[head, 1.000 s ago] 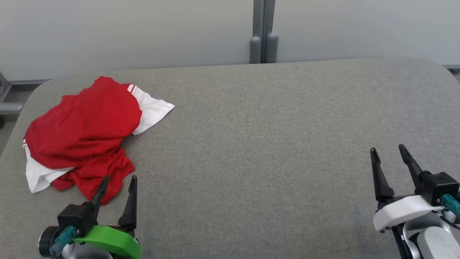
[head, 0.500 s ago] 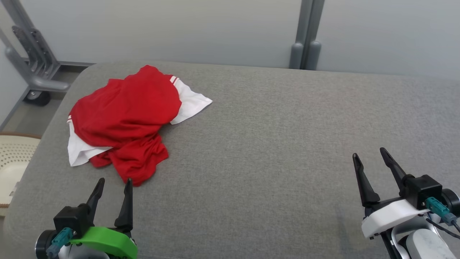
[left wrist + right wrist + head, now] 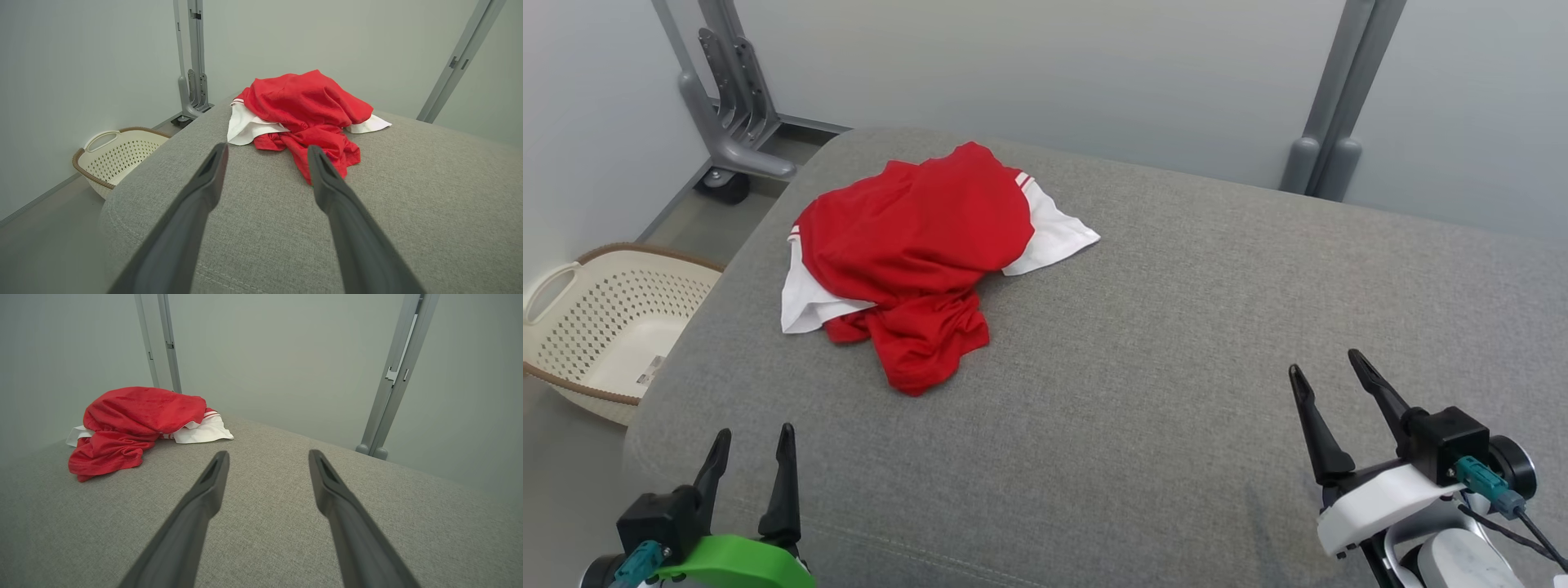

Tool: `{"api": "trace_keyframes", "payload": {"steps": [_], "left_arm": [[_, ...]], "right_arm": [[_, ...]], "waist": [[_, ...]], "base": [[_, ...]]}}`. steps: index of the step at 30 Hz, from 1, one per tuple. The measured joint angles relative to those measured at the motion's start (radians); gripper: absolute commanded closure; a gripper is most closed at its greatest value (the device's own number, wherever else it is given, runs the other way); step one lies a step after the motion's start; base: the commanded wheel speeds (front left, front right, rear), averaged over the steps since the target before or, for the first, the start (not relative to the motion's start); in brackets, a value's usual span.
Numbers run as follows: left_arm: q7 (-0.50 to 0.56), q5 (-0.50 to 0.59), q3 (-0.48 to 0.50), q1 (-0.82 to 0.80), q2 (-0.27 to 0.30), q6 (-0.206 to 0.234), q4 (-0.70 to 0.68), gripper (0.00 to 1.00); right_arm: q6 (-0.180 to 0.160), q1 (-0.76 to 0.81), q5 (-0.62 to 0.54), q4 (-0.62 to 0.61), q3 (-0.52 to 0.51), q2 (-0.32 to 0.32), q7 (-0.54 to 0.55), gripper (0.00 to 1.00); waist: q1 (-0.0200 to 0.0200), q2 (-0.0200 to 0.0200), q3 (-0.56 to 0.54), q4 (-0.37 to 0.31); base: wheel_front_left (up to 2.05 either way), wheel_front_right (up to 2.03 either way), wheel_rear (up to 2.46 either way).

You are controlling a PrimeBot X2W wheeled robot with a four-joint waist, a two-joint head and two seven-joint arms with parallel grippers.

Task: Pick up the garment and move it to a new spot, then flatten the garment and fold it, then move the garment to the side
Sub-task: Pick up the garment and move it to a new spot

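Observation:
A crumpled red garment (image 3: 915, 245) with white sleeves lies in a heap near the far left corner of the grey padded table (image 3: 1176, 343). The left wrist view has the garment (image 3: 302, 106) just beyond the fingertips. My left gripper (image 3: 754, 439) hangs open at the table's near left edge, short of the cloth and holding nothing. At the near right my right gripper (image 3: 1323, 366) stands open and empty, well away from the garment (image 3: 135, 420), which sits far to its left.
A cream perforated laundry basket (image 3: 596, 327) stands on the floor left of the table, also seen as the basket (image 3: 118, 155) in the left wrist view. Grey metal frame posts (image 3: 1331, 106) rise behind the table against a pale wall. A wheeled grey stand base (image 3: 735, 155) sits at the far left.
The head camera has turned left, so the whole picture shifted right and the basket came into view. Garment unmoved; both grippers stay open.

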Motion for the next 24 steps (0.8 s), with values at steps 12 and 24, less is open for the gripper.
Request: {"api": "trace_keyframes", "payload": {"steps": [12,24], "left_arm": [[0.000,0.000,0.023,0.012,-0.008,-0.001,-0.016,0.00],[0.132,-0.045,0.015,-0.237,-0.010,-0.002,0.010,0.00]], "right_arm": [[0.007,0.000,-0.008,0.007,-0.007,0.005,0.000,0.00],[0.017,-0.032,-0.030,-0.027,-0.019,-0.016,0.000,0.00]], "waist": [[0.0000,0.0000,0.003,-0.007],[0.0000,0.0000,0.106,-0.011]], "base": [[0.00,0.00,0.00],[0.00,0.00,0.00]]}}
